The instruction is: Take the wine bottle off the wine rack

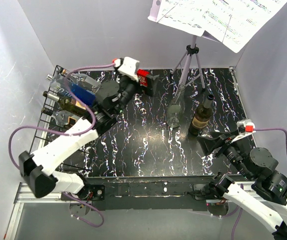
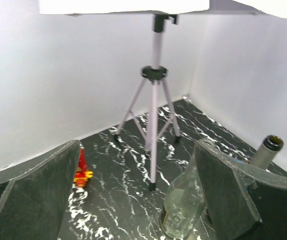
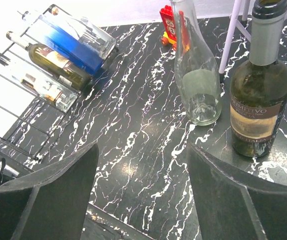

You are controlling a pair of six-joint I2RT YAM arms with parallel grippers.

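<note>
1. Wine bottle, the olive-green one, is lying on its side in the wine rack at the worktop's left edge, between a blue bottle and a pale bottle.
2. Right gripper sits front right, spread wide, holding nothing.
3. Just past it stand a dark bottle and an empty clear bottle.
4. Left gripper is also spread and empty, by the red toy, facing the music stand at the back.

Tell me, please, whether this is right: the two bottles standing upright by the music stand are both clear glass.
Not quite: only one is clear glass; beside the clear bottle stands a dark, labelled bottle, as the right wrist view shows.
</note>
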